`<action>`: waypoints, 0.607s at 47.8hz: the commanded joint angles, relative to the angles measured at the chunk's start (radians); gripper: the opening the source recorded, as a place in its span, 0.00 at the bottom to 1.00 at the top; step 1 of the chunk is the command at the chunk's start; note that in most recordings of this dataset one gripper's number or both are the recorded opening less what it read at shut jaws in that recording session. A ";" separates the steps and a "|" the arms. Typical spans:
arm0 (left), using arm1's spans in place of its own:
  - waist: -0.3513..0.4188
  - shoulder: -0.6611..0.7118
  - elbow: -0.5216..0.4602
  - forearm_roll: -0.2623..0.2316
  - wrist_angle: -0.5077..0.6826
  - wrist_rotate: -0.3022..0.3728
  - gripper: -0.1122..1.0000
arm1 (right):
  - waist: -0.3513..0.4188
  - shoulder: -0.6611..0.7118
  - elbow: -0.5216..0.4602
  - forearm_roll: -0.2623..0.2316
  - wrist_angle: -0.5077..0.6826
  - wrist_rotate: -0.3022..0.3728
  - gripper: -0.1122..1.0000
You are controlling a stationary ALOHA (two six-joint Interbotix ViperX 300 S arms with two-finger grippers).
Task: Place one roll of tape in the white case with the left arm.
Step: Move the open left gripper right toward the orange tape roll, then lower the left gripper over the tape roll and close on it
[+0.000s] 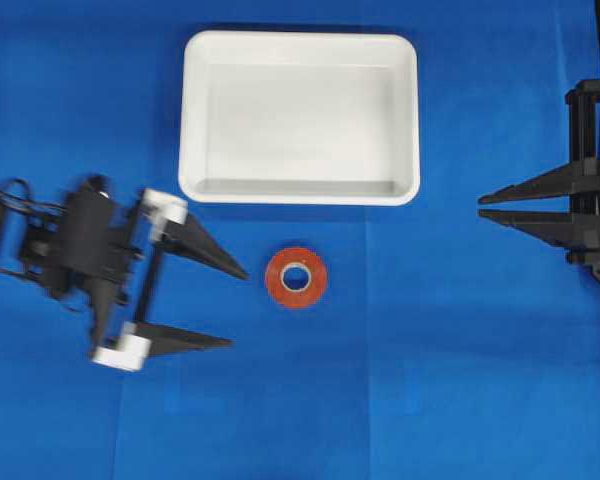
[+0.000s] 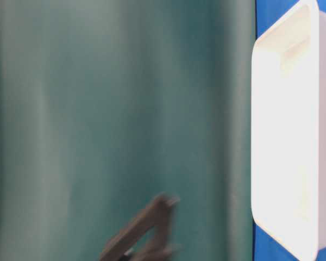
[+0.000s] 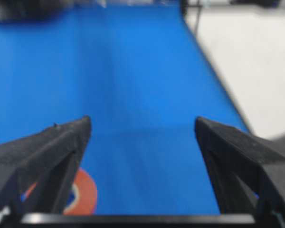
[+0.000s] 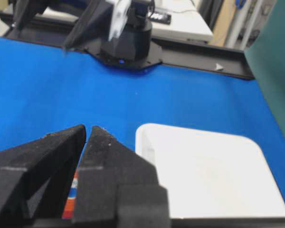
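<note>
While the white case holds nothing, roll of tape just below it, left gripper spread wide, grasping nothing.

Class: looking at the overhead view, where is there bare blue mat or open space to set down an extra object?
The white case is empty inside. Bare mat lies between the roll of tape and the right end effector. Tighter: the left end effector, open, beside the tape.

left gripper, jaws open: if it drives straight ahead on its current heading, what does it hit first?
Probably the roll of tape. Overhead, the left gripper points right with the tape just beyond its fingertips, nearer the upper finger. Height is unclear, so it may pass over.
</note>
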 commanded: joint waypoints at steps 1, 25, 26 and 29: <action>-0.003 0.058 -0.091 0.002 0.080 -0.006 0.90 | -0.002 0.006 -0.025 -0.003 0.003 -0.002 0.00; 0.046 0.377 -0.387 0.003 0.522 -0.023 0.91 | -0.003 0.006 -0.023 -0.003 0.032 -0.002 0.00; 0.048 0.385 -0.390 0.003 0.523 -0.021 0.91 | -0.002 0.006 -0.023 -0.003 0.034 -0.002 0.00; 0.057 0.408 -0.396 0.003 0.529 -0.021 0.91 | -0.003 0.006 -0.023 -0.003 0.040 -0.002 0.00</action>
